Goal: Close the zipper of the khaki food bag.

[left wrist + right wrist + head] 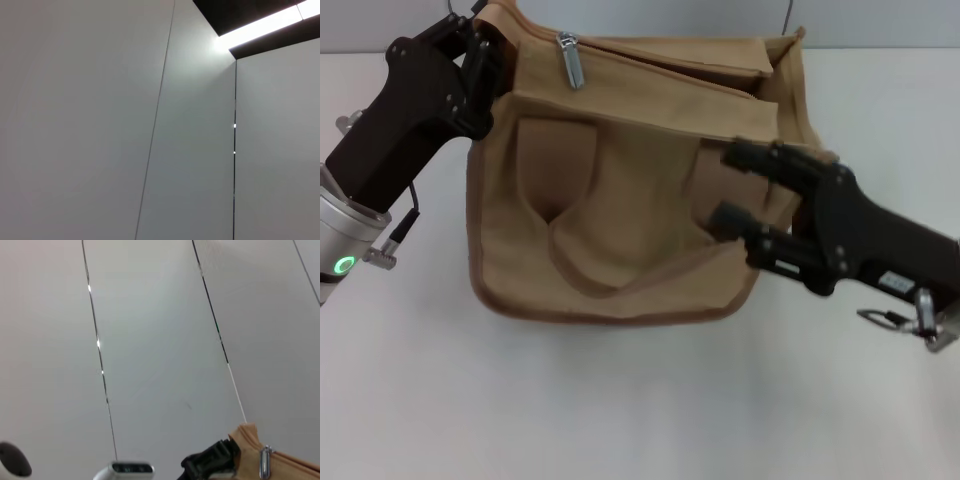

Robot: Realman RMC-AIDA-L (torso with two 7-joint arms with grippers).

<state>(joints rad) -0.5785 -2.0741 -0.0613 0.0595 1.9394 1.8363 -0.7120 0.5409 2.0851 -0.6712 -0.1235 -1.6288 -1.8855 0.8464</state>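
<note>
Two grippers are set at the khaki food bag [620,190]: the left gripper [480,70] is clamped on its corner near the zipper [570,60], while the right gripper [735,190] is held wide-fingered against its side.

head: looks down, close on khaki food bag [620,200] | left wrist: faces wall panels [100,125] | right wrist: faces wall, shares the bag's corner [250,440] with head

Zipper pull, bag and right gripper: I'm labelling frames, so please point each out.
zipper pull [570,60], head view, on the silver tab's middle.
khaki food bag [620,200], head view, on its front panel.
right gripper [730,190], head view, between its two black fingertips, against the bag.
</note>
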